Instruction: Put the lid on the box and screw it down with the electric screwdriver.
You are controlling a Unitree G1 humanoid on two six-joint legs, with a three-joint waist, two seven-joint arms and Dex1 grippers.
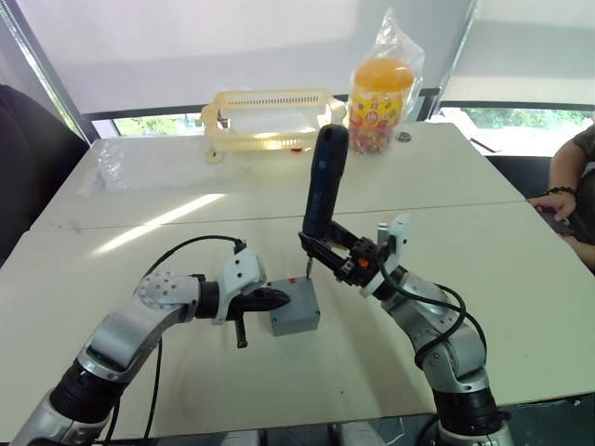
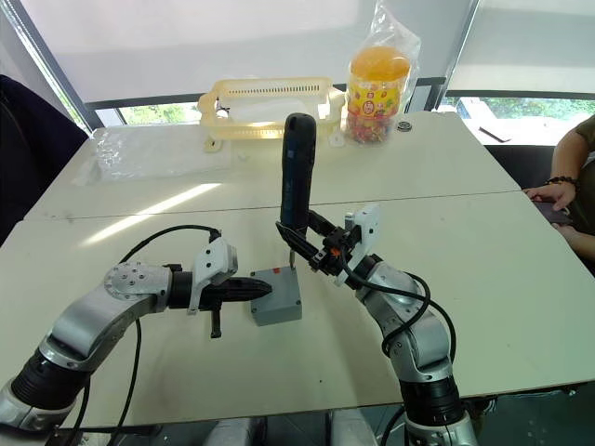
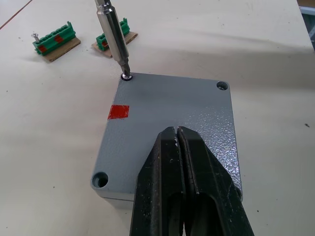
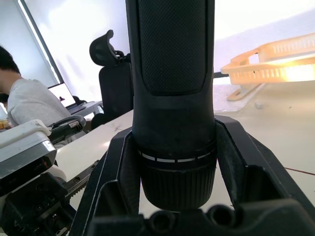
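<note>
- So the lid (image 3: 170, 115) is already sitting on the box (image 1: 296, 321), mid-table and a bit toward our side, which means we're into the screwing part now.
- Our right gripper (image 1: 327, 249) is clamped around the lower barrel of the electric screwdriver (image 1: 323, 181), holding it nearly upright so the bit drops straight into a corner hole. From the left wrist view the tip is sitting right on a screw head in one of the far corners of the lid.
- Our left gripper (image 3: 178, 162) has its fingers pinched together with nothing between them, and it's pressing flat on top of the lid. Pretty sure that's to stop the box spinning or sliding while the driver turns.
- The left fingers only cover the near half of the lid, so the other corner holes look reachable without shuffling the left arm much.
- Room-wise we're fine: bare table (image 1: 483, 279) most of the way around the box, edges well away. Two green terminal blocks (image 3: 54, 42) sit just beyond the corner being driven, close enough that we'd mind them when the bit lifts off.
- Yellow tray (image 1: 270, 116) and candy jar (image 1: 379, 93) are way at the back. A person's hand (image 1: 556, 203) rests at the table's right edge, well apart.
</note>
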